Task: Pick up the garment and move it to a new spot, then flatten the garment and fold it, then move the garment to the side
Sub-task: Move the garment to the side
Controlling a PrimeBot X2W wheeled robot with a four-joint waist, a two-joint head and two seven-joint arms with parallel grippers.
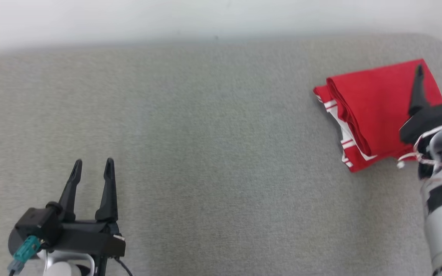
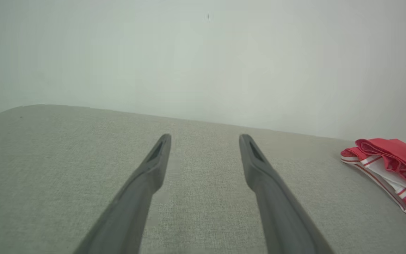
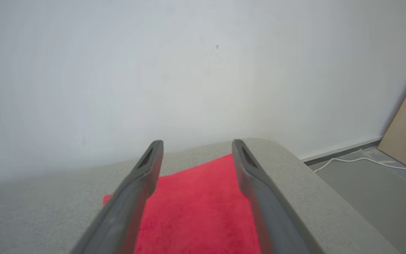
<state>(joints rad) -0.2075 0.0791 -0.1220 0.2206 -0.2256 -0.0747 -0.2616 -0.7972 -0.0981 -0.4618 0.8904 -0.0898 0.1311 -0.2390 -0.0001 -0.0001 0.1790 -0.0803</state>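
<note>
Garment (image 1: 378, 111), red-and-white, is lying folded at the far right corner of the grey cushion (image 1: 213, 134). Over the cushion's near left the left gripper (image 1: 93, 165) is hovering, fingers spread; the right gripper (image 1: 435, 71) is hanging above the garment, also spread.

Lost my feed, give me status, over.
Left hand open, empty, low left. Right hand open over folded red garment, far right of grey surface. Nothing blocking.

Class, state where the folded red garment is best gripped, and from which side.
Probably the garment at its rolled fold edge, from the left: all layers stack there, and the table gives room on that side. The open right claw is over it.
</note>
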